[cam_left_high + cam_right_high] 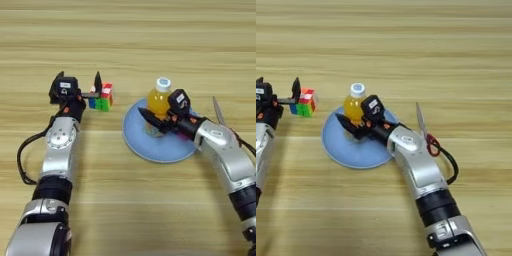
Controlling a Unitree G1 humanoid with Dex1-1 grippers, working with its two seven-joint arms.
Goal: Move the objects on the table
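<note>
Honestly nothing here is readable. The left gripper (95, 85) has a small white sticker with a dark mark on its housing, and the right gripper (345, 125) has a similar one, but neither mark can be made out. The orange-drink bottle (159, 100) shows no legible label text either.

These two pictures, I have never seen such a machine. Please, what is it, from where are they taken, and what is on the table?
Both pictures come from two cameras on a humanoid robot's head, looking down at a wooden table. The silver arms are its own. The right claw reaches an orange-drink bottle standing on a blue plate; whether it grips is unclear. The left claw sits by a coloured puzzle cube. Scissors with red handles lie beside the right arm.
</note>
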